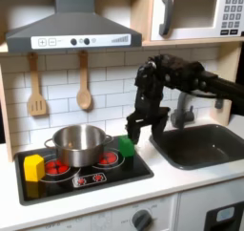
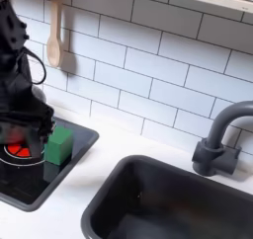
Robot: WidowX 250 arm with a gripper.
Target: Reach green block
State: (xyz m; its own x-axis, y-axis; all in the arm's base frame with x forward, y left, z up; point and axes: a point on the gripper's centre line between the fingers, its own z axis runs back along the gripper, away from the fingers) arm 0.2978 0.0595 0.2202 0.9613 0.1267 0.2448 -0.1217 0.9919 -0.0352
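One small green block (image 1: 125, 146) (image 2: 60, 145), cube-like, at the stove's (image 1: 114, 173) right edge, just below the gripper (image 1: 142, 127) with jaws spread apart. Open counter (image 1: 162, 182) and a dark sink (image 1: 205, 146) to the first exterior view's right. Left of the gripper: steel pot (image 1: 79, 144), farther off a yellow block (image 1: 34, 167).

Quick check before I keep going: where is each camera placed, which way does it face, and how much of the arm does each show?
First exterior view: in front of the toy kitchen, facing the tiled wall; shows stove, steel pot, yellow block, sink, outer part of the arm, end effector.
Second exterior view: close by the counter, looking across the sink toward the stove corner; shows end effector at its left edge.
Both share the green block, faucet, end effector.
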